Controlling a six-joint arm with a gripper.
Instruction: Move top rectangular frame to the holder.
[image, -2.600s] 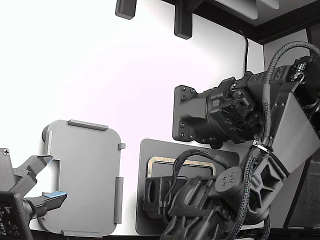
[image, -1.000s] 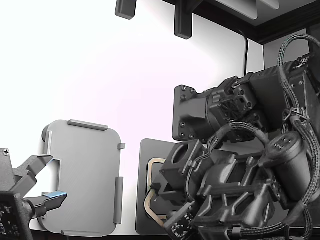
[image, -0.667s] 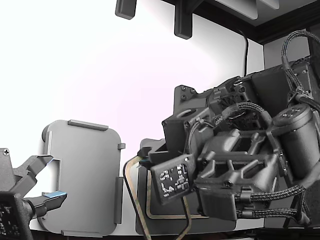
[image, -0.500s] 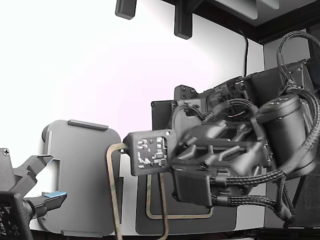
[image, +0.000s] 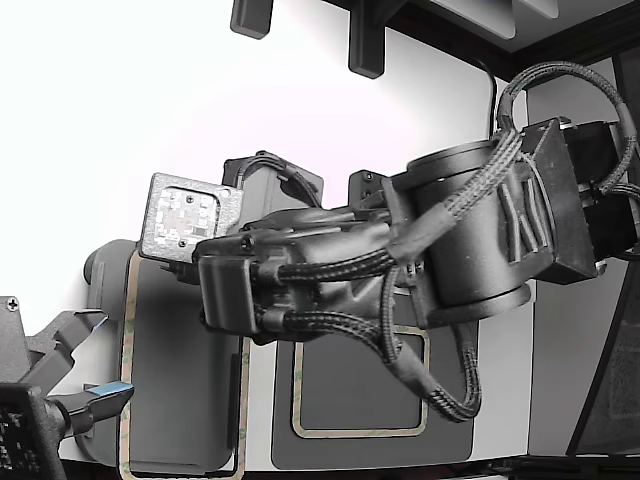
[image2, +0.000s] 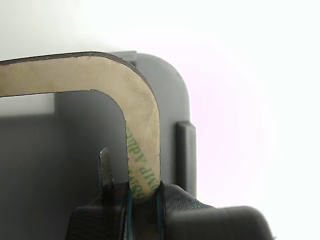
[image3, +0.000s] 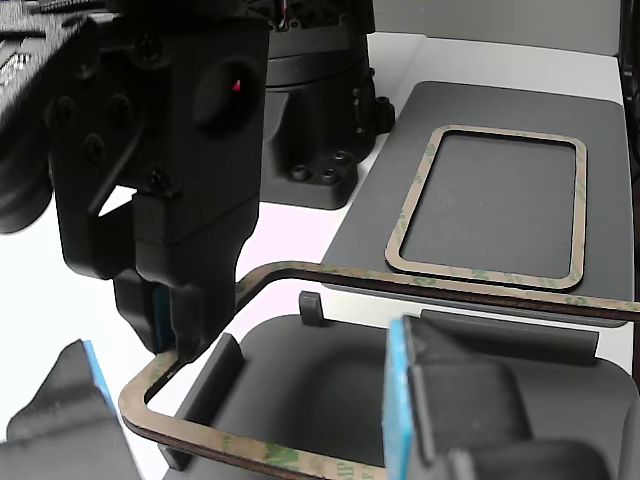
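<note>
Thin tan rectangular frame (image3: 300, 275) with greenish mottling is hanging just above the light grey plastic holder tray (image3: 330, 370), pinched on one edge by the black gripper (image3: 175, 335), jaws closed tight on it. At 2 o'clock in the other view, a matching frame (image3: 405, 205) is lying on the dark grey pad (image3: 600, 150) on the white tabletop (image: 150, 120).

1. The top rectangular frame (image3: 300, 278), a thin tan rim with green mottling and an open centre, hangs level just above the holder, pinched at one short side
2. The holder (image3: 300, 385), a grey tray with raised bar tabs, lies flat beneath it
</note>
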